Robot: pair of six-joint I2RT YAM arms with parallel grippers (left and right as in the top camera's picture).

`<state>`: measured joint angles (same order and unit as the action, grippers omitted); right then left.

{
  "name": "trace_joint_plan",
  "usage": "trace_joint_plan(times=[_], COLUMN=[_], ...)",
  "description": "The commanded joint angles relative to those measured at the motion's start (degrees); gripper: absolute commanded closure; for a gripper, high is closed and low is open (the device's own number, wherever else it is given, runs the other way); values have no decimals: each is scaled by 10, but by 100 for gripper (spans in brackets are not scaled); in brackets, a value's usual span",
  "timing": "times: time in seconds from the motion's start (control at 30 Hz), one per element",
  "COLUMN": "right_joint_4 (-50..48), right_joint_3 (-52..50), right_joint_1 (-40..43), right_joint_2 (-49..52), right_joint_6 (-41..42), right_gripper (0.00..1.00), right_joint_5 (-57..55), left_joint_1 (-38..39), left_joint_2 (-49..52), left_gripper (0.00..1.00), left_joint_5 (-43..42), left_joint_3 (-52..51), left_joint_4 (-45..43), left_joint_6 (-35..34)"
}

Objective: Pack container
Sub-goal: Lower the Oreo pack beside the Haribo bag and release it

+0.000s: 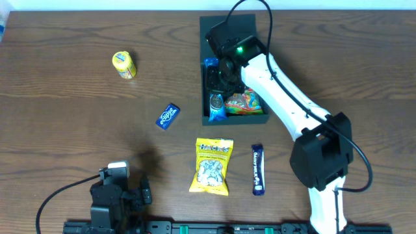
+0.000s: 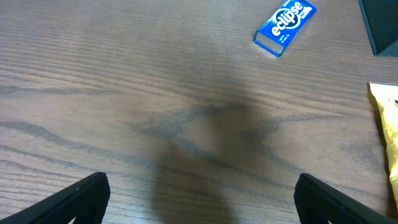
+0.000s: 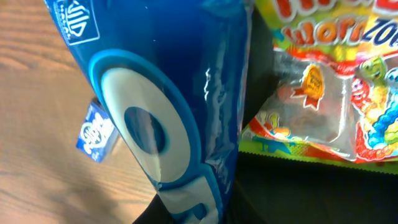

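Note:
The dark square container (image 1: 204, 36) stands at the table's back centre. It holds a colourful gummy worm bag (image 1: 246, 102), also seen in the right wrist view (image 3: 329, 93). My right gripper (image 1: 219, 79) is down inside the container by its left wall. It appears shut on a long blue snack packet (image 1: 215, 107) that fills the right wrist view (image 3: 174, 93) and hides the fingers. My left gripper (image 2: 199, 199) is open and empty, low over bare table at the front left (image 1: 120, 192).
A yellow can (image 1: 123, 65), a blue Eclipse gum box (image 1: 168, 116), a yellow snack bag (image 1: 212, 166) and a dark blue candy bar (image 1: 258, 169) lie on the wooden table. The left wrist view shows the gum box (image 2: 285, 25) and the container's corner (image 2: 379, 25).

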<state>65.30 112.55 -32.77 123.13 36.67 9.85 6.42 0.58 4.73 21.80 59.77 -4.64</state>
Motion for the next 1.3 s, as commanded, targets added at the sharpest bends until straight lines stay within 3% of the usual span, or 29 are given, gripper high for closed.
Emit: trace_joint_plan(times=[0.0,0.63,1.27], right_joint_4=[4,-10,-4], right_joint_3=[15,41,41], right_joint_1=[6,42,18], right_joint_2=[16,35,86], right_joint_6=[-21,-27,-62], right_gripper=[99,99,99], right_joint_5=[17,27,72], left_joint_1=[-4,-4,-4], left_joint_2=[-4,-4,-4], left_gripper=[4,5,4], left_joint_5=[1,1,1], left_joint_3=[-16,-16,-16], left_joint_4=[26,26,26], left_joint_6=[-11,-11,-11])
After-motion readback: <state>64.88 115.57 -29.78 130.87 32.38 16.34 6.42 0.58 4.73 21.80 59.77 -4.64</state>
